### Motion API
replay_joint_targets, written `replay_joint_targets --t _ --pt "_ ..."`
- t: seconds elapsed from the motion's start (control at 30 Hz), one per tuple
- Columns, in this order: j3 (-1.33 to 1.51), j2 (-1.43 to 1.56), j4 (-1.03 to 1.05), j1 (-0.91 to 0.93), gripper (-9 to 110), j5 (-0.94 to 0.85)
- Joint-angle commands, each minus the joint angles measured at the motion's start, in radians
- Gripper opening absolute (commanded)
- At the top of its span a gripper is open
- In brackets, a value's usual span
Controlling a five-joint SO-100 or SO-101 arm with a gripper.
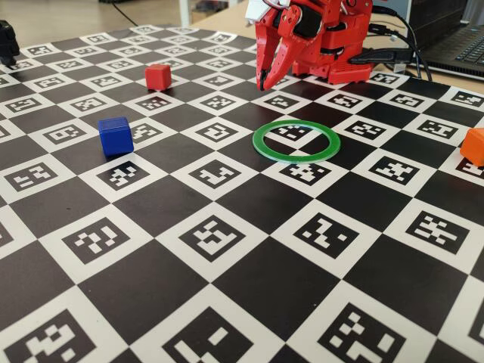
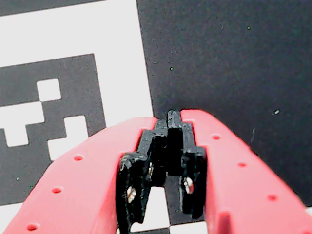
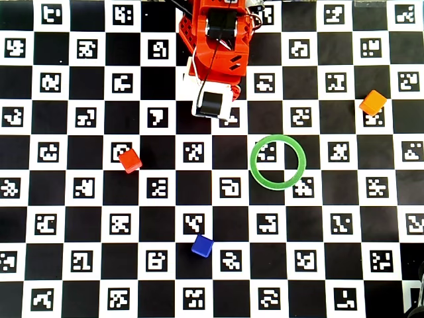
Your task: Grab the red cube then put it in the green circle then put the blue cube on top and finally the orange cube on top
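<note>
**Arm parked at the back, three cubes scattered, ring empty**

The red printed arm is sitting folded at the far edge of the desk point(image 1: 227, 318), which is covered in a black-and-white checkerboard of coded markers. Its pincer point(image 1: 264, 85) is pointing down just above the board, near the arm's base. In the wrist view the pincer point(image 2: 168, 117) is showing its two red fingers meeting at the tips, nothing between them, a black square and part of a white marker lying beneath.

The thin flat bright green plastic ring point(image 3: 279, 161) is lying right of centre in the overhead view, holding only the board pattern inside it. The small matte red plastic cube point(image 3: 130, 160) is resting well apart on the left, roughly level with the ring. The small deep-blue plastic cube point(image 3: 202, 246) is sitting nearer the bottom edge, between the two but lower. The small bright orange plastic cube point(image 3: 373, 102) is standing far right, above the ring's level. In the fixed view it point(image 1: 475, 146) is being cut off by the right edge.
</note>
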Motion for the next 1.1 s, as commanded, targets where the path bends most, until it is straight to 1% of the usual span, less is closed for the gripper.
replay_joint_targets --t 0.0,0.87,0.97,1.07 --pt "0.06 0.049 0.038 -0.009 -5 -0.005" --pt "0.06 0.038 0.034 -0.006 -5 -0.006" --pt "0.058 0.0 0.003 -0.008 -5 0.029" --pt "-0.061 -0.071 -0.018 -0.014 -5 0.126"
